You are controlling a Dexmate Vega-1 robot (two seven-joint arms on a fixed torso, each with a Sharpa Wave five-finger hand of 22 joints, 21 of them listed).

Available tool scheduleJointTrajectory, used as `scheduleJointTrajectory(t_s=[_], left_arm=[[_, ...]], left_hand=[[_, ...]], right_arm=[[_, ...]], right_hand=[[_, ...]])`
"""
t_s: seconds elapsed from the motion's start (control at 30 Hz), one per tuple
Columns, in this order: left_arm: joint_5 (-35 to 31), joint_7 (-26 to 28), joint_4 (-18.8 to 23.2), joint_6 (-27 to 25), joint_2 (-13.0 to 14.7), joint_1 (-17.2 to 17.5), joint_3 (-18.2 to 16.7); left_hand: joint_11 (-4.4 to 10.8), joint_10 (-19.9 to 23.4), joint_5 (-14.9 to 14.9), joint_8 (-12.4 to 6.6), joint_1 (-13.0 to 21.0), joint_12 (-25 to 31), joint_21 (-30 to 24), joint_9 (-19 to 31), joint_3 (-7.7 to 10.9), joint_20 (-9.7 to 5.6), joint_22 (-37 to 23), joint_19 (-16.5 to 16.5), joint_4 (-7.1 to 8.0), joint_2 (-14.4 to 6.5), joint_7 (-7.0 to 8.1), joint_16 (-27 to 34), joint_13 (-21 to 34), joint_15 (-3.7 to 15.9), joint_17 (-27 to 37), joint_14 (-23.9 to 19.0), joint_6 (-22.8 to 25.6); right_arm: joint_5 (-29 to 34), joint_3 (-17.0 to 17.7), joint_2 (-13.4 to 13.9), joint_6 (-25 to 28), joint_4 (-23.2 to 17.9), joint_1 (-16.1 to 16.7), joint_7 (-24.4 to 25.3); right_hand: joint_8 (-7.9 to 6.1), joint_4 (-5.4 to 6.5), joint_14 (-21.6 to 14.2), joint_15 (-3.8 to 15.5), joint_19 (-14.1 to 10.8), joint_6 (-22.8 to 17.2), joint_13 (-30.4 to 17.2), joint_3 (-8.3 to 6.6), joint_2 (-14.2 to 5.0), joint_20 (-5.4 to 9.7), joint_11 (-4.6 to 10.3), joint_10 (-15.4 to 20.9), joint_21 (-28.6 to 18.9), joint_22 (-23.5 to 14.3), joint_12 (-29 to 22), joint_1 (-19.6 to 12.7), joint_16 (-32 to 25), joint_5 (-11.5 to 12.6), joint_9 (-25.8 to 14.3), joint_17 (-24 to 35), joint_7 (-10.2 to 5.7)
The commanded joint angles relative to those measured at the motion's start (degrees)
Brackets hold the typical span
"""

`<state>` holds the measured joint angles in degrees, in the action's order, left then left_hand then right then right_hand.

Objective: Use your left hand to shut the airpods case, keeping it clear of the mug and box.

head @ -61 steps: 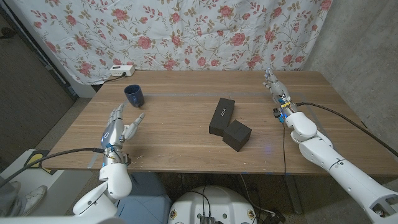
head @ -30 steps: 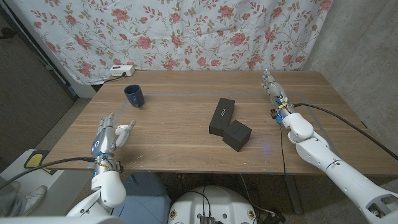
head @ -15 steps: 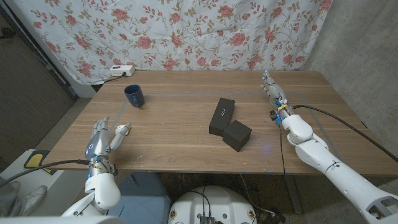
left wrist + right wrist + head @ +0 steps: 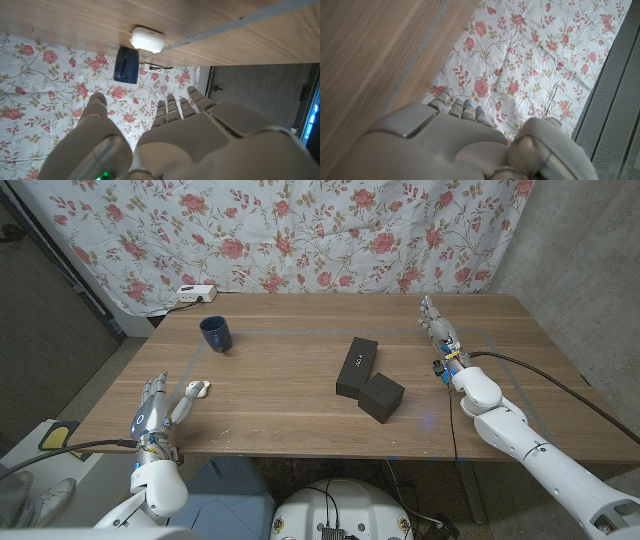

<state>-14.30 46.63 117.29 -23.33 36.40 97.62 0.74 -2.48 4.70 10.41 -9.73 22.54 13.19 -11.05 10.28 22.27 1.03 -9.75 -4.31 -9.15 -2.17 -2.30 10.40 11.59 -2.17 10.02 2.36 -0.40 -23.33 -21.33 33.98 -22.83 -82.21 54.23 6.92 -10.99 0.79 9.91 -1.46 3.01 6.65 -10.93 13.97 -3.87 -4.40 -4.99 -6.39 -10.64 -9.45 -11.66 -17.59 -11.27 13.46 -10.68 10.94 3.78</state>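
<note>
Head view: the airpods case (image 4: 199,389) is appearing too small to show its lid seam; the left robot hand (image 4: 160,405) is covering the desk (image 4: 280,410) edge.

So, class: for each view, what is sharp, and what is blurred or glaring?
Head view: even light, sharp; mug and case crisp. Left wrist view: case and mug clear, left hand soft up close. Right wrist view: right hand and tabletop blurred, curtain sharper.
</note>
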Motion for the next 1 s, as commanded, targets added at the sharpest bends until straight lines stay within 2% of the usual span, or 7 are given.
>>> scheduleJointTrajectory(t_s=[0.03,0.2,0.67,0.77,0.8,0.9,1.0], left_arm=[[0.52,0.52,-1.18,-0.47,-0.32,-0.63,0.44],[1.57,1.11,-2.37,1.21,-0.88,-0.82,0.46],[2.39,1.35,-2.75,-1.04,-0.70,-2.56,2.17],[0.79,2.35,-2.83,-2.71,-0.14,-2.99,3.15],[-1.46,2.75,-2.55,-5.62,0.79,-3.45,4.44],[2.48,2.90,-3.68,-0.41,-0.97,-3.17,2.84],[2.96,2.90,-3.90,-0.94,-1.08,-3.50,2.89]], left_hand=[[-0.33,0.53,0.01,-0.23,0.82,0.19,-0.12,0.13,0.18,0.07,-0.17,-0.65,0.32,-0.08,-0.38,0.11,0.33,-0.58,0.06,0.04,-0.81],[-0.19,0.90,0.05,-0.80,1.19,0.33,-0.14,0.17,0.28,0.12,-0.16,-0.81,0.28,-0.26,-0.46,0.17,0.35,-0.72,0.06,-0.16,0.12],[0.92,1.96,0.18,-0.30,3.10,0.68,-0.20,0.14,0.79,0.68,-0.12,-1.45,-0.17,-0.71,-0.34,0.43,0.46,-0.94,0.08,-1.28,-3.15],[1.74,2.90,0.28,-0.08,4.48,1.00,-0.11,0.14,1.07,0.84,-0.10,-1.53,-0.49,-0.69,-0.29,0.53,0.55,-0.89,0.10,-1.92,-5.59],[1.84,3.07,0.29,0.02,4.72,1.06,-0.10,0.15,1.12,0.82,-0.10,-1.56,-0.53,-0.67,-0.28,0.51,0.58,-0.88,0.10,-1.93,-6.23],[2.33,4.05,0.30,0.11,5.68,1.44,-0.07,0.18,1.23,0.76,-0.10,-1.69,-0.62,-0.52,0.38,0.65,0.76,-0.35,0.11,-2.60,-8.55],[2.53,4.29,0.27,0.30,6.69,1.52,-0.01,0.20,1.31,0.70,-0.11,-1.70,-0.63,-0.33,0.39,0.54,0.99,-0.38,0.13,-2.75,-11.84]], right_arm=[[0.47,-0.43,-0.12,0.02,-0.11,-0.16,-0.06],[0.71,-0.42,-0.08,0.63,-0.43,-0.06,0.53],[0.45,-0.09,0.44,1.28,-0.70,-0.08,0.48],[0.58,-0.19,0.48,1.13,-0.50,-0.18,0.31],[0.60,-0.19,0.44,1.20,-0.50,-0.20,0.41],[0.76,-0.25,0.51,1.10,-0.33,-0.43,0.26],[0.80,-0.26,0.59,1.15,-0.21,-0.67,0.11]], right_hand=[[-0.25,-0.29,4.68,0.28,0.01,0.11,-0.04,0.17,-0.29,-0.15,-0.16,0.10,-0.07,-0.30,-0.03,-0.72,0.02,0.01,-0.17,0.17,0.10],[-0.24,-0.32,4.70,0.29,0.01,0.12,-0.04,0.14,-0.32,-0.14,-0.16,0.10,-0.08,-0.30,-0.02,-0.77,0.02,0.00,-0.17,0.17,0.11],[-0.24,-0.35,4.70,0.33,0.00,0.10,-0.04,0.11,-0.38,-0.13,-0.16,0.10,-0.09,-0.30,-0.01,-0.82,0.02,-0.02,-0.18,0.17,0.05],[-0.26,-0.36,4.69,0.34,-0.01,0.06,-0.04,0.09,-0.40,-0.11,0.12,0.09,-0.10,-0.29,0.00,-0.84,0.01,-0.03,-0.17,0.17,-0.02],[-0.29,-0.37,4.70,0.36,-0.02,-0.03,-0.04,0.08,-0.41,-0.12,0.11,0.09,-0.10,-0.29,0.00,-0.85,0.01,-0.03,-0.17,0.17,-0.15],[-0.36,-0.41,4.58,0.46,-0.06,-0.28,-0.04,0.00,-0.55,-0.14,0.67,0.29,-0.13,-0.29,-0.06,-0.95,-0.04,-0.06,-0.15,0.16,-0.72],[-0.34,-0.42,4.57,0.55,-0.09,-0.27,-0.04,-0.04,-0.61,-0.17,0.78,0.31,-0.14,-0.29,-0.06,-0.98,-0.04,-0.06,-0.14,0.16,-0.84]])
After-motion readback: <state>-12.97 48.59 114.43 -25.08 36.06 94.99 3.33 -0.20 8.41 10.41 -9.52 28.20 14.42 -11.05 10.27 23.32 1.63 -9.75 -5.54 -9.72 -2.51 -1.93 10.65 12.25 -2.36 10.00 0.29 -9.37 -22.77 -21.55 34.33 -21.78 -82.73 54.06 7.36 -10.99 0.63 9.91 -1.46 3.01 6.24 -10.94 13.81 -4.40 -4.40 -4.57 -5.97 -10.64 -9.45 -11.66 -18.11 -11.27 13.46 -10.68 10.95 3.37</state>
